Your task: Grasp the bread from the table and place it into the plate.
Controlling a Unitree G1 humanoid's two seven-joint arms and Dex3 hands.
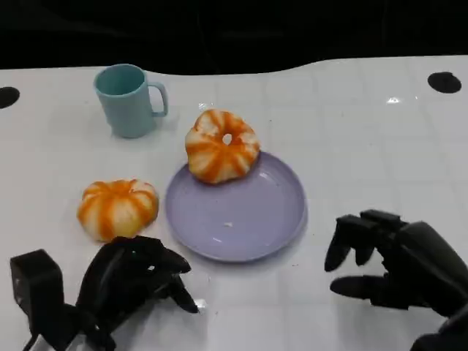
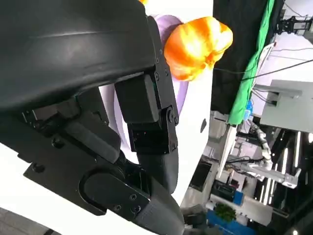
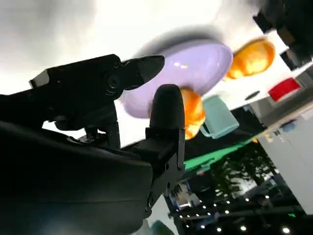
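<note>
An orange-and-white striped bread [image 1: 117, 208] lies on the white table, left of the lavender plate [image 1: 241, 227]. A second striped bread [image 1: 221, 146] sits tilted on the plate's far rim. My left hand [image 1: 135, 281] hovers low over the table just in front of the loose bread, apart from it, fingers loosely bent and holding nothing. Right of the plate, my right hand [image 1: 387, 263] hovers with its fingers curled and nothing in them. The left wrist view shows a bread [image 2: 195, 46] beside the plate [image 2: 183, 98]. The right wrist view shows the plate [image 3: 186, 68] and both breads [image 3: 254, 56] [image 3: 193, 112].
A teal mug [image 1: 130, 99] stands at the back left, behind the loose bread and next to the bread on the plate's rim. Bare white table lies between my two hands and right of the plate. The table's far edge meets a dark background.
</note>
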